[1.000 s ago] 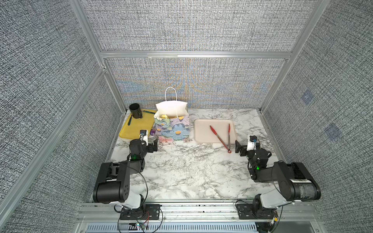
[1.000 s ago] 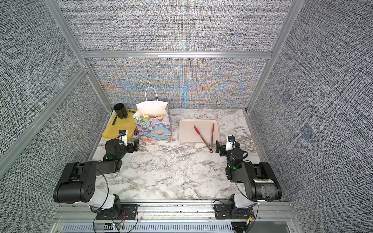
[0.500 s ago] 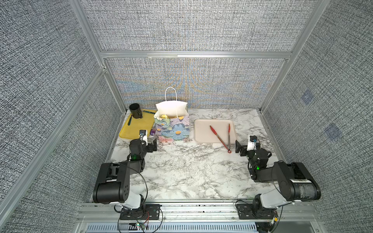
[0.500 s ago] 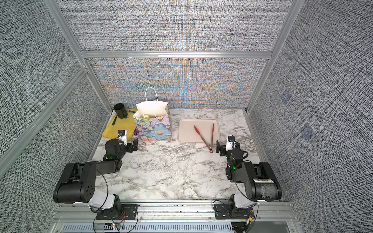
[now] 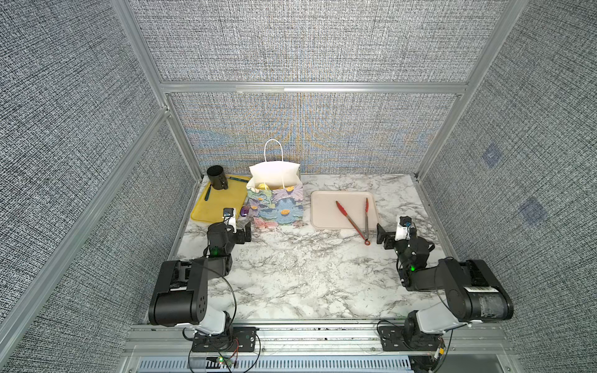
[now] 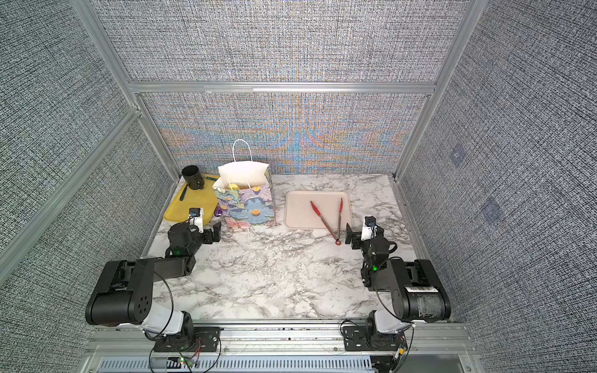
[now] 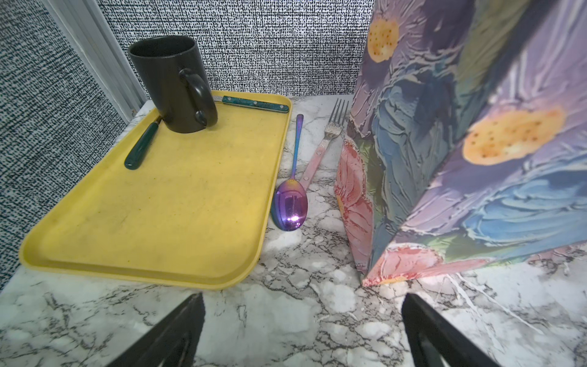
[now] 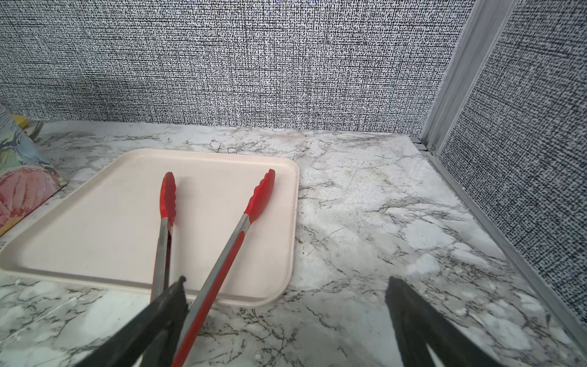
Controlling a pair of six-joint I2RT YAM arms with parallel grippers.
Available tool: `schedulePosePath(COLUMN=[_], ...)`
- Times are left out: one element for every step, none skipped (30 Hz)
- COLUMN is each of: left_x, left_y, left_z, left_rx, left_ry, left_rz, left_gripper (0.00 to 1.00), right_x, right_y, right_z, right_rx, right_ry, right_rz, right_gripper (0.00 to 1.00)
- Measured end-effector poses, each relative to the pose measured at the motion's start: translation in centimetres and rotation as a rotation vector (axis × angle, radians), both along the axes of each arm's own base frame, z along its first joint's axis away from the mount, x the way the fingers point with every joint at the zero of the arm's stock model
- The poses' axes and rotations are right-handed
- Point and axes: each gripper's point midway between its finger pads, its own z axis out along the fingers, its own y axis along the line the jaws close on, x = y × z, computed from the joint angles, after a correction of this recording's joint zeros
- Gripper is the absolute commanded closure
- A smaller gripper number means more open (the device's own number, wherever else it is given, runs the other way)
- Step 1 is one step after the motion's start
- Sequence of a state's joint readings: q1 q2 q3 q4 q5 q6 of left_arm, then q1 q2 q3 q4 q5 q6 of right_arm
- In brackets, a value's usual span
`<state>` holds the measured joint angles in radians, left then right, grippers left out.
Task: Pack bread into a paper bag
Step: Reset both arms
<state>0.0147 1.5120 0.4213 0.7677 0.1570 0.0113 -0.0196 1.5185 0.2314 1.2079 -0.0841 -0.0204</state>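
Observation:
The paper bag (image 5: 276,208) (image 6: 246,208) stands upright and open at the back of the marble table, its flowered side close up in the left wrist view (image 7: 460,159). A bit of golden-yellow bread (image 5: 263,186) (image 6: 233,186) shows inside its mouth; any other bread is hidden. My left gripper (image 5: 245,233) (image 6: 215,233) (image 7: 303,297) sits low by the bag's near left corner, open and empty. My right gripper (image 5: 382,237) (image 6: 351,238) (image 8: 286,281) is open and holds nothing, close beside the handle end of the red tongs (image 8: 222,238).
A yellow tray (image 7: 174,190) (image 5: 219,203) left of the bag carries a black mug (image 7: 173,82), a knife (image 7: 254,103) and a green-handled utensil (image 7: 141,146). A purple spoon (image 7: 290,203) and fork (image 7: 320,149) lie between tray and bag. The tongs (image 5: 352,218) rest on a pink tray (image 8: 95,222) (image 5: 326,210).

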Motion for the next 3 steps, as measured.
schedulePosePath(left_x=[0.0,0.0,0.0], left_y=[0.0,0.0,0.0], left_z=[0.0,0.0,0.0], left_rx=[0.0,0.0,0.0], left_ry=[0.0,0.0,0.0], left_rz=[0.0,0.0,0.0], left_gripper=[0.01,0.01,0.01], right_x=[0.02,0.03,0.04], right_y=[-0.02,-0.02,-0.02], right_z=[0.0,0.0,0.02], right_rx=[0.0,0.0,0.0], right_ry=[0.0,0.0,0.0], right_rz=[-0.001,-0.001,-0.001], right_gripper=[0.01,0.01,0.01])
